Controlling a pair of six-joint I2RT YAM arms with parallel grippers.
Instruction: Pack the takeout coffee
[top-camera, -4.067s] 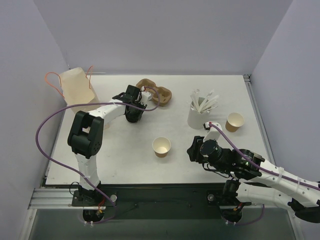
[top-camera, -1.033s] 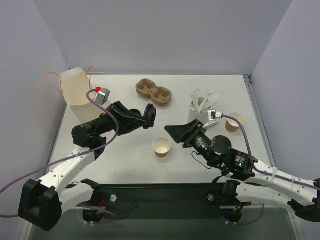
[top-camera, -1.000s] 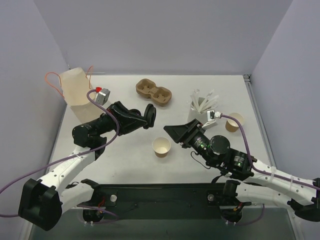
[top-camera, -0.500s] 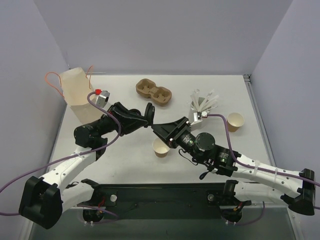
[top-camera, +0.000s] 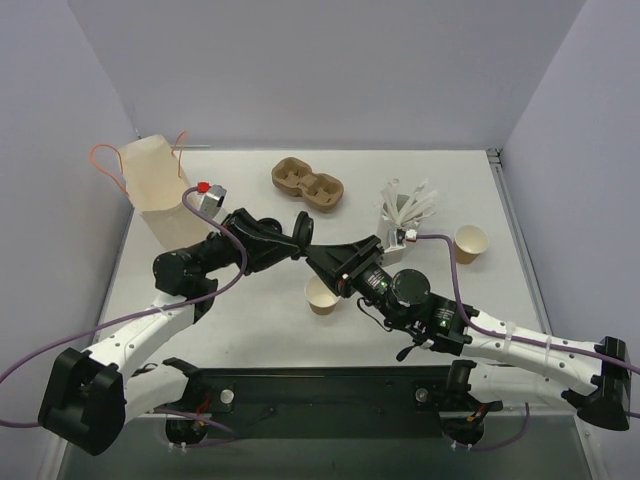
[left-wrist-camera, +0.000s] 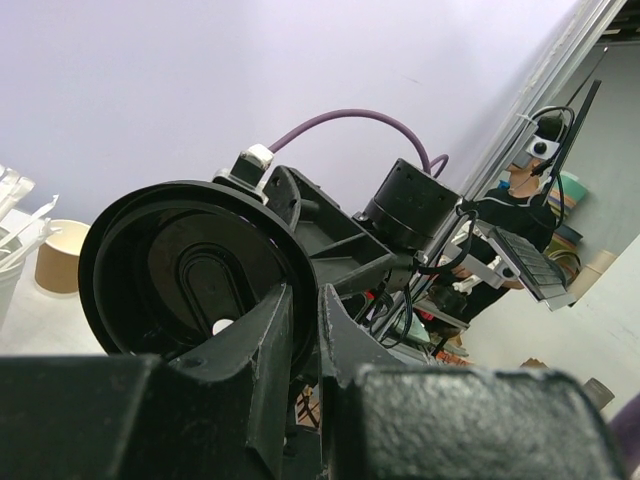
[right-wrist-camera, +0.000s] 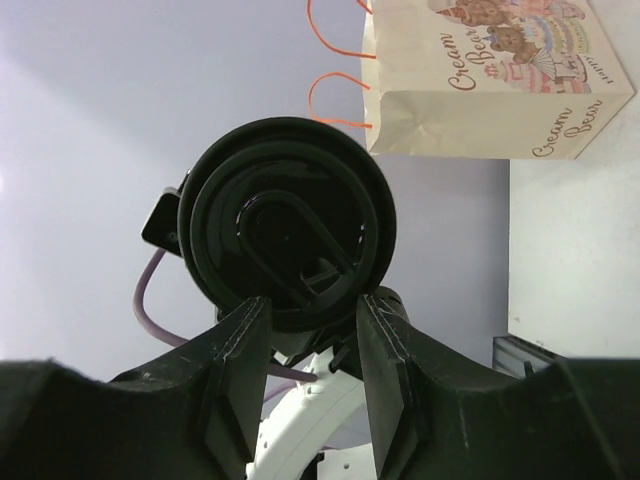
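While the takeout coffee (top-camera: 318, 298) is standing upright near the middle of the bench (top-camera: 250, 315), mouth up and closest to the arms' bases, the right forearm is lying across above it and hiding its right side. Just beyond the cup and raised off the bench, the right hand (right-wrist-camera: 308, 318) is pointing left and away. Its fingers (right-wrist-camera: 238, 345) are parted with nothing between them. Its wrist view is showing a black lid (right-wrist-camera: 285, 225) face-on just past the fingertips, wider than the gap between them.

From the opposite side the left hand (left-wrist-camera: 305, 320) is clamping the rim of that lid and holding it on edge in the air.

The cup is lying below both hands and to their near side, with its long axis vertical, while the lid's face is standing upright. The lid would probably need turning flat and lowering toward the near side. The right hand is the nearer one to the cup, so a handover looks likely.

Farther back to the right, a second kraft cup (top-camera: 469, 243) and a bundle of white sticks (top-camera: 408, 205) are standing. Beyond those, a brown cup carrier (top-camera: 308, 185) and a paper bag (top-camera: 155, 178) are sitting at the far edge.
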